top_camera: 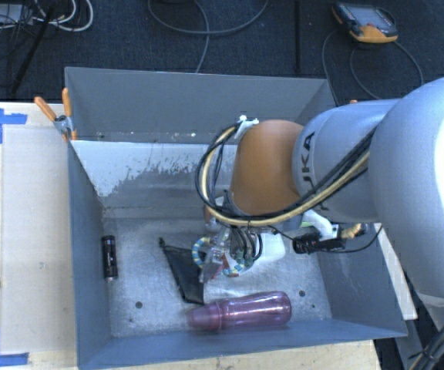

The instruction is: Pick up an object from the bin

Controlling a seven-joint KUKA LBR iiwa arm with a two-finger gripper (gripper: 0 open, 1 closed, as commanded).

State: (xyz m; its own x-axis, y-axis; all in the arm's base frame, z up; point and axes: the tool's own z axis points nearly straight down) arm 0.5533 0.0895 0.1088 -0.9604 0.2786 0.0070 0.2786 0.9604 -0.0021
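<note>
Gripper (220, 259) sits low over the middle of the bin (168, 106) floor, under the arm's orange cover (264, 168). I can't tell whether it's spread or pressed together, or whether it has anything. Nearest thing is the flat black wedge (182, 274), just beside it at 8 o'clock, lying on the floor. At 6 o'clock, near: mauve bottle (241, 312) on its side along the front wall. At 9 o'clock, well apart: small black cylinder (109, 257) by the left wall.
</note>
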